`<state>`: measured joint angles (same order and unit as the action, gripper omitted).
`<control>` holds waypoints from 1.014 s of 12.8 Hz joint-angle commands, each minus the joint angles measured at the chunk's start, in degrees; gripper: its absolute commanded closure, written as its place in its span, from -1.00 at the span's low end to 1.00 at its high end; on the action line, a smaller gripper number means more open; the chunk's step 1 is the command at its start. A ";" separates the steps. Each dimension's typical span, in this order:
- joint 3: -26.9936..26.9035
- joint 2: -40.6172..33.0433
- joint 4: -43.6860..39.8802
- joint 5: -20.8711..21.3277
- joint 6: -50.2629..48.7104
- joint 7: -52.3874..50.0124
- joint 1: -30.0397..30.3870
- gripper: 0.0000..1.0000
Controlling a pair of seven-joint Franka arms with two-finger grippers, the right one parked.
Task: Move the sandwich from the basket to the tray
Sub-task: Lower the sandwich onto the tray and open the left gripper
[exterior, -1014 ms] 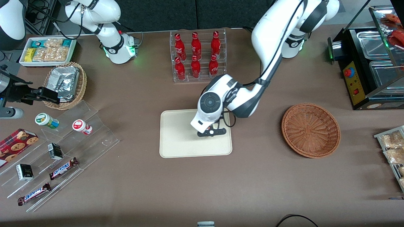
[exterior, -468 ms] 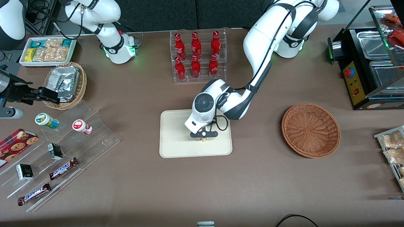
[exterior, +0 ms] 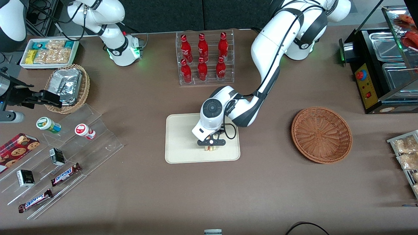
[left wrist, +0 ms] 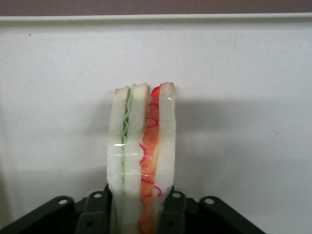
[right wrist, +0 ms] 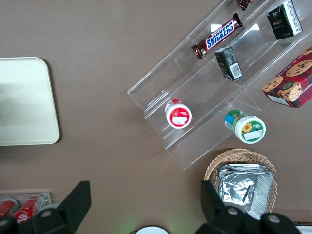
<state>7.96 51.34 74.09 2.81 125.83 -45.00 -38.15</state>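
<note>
Gripping the sandwich (left wrist: pixel 142 156) on edge between closed fingers, the tool (exterior: pixel 211 146) is hanging low over the tray (exterior: pixel 183 143), well apart from the basket (exterior: pixel 321 134)

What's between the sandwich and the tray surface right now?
Nothing visible. The hand is shut on the triangular white-bread sandwich directly above the bare flat cream rectangular tray; the round reddish-brown wicker basket lies empty.

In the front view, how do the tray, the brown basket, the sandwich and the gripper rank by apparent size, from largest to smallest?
1. Tray.
2. Basket, somewhat smaller.
3. Gripper, shut on the sandwich above the tray, but nearer the camera, so unsure.
4. Sandwich, mostly hidden under the gripper.
</note>
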 commanded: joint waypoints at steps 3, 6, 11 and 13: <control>-0.76 -2.45 -1.76 7.74 -1.54 -3.59 -0.61 -1.00; -1.72 -8.34 -1.76 6.78 -9.53 -2.64 0.00 -1.00; -11.81 -24.40 13.74 -3.14 -11.58 6.02 0.09 -1.00; -18.13 -32.85 23.95 -6.31 -10.96 16.73 0.00 -1.00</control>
<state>-5.77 28.97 84.48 -0.62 112.99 -35.84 -37.83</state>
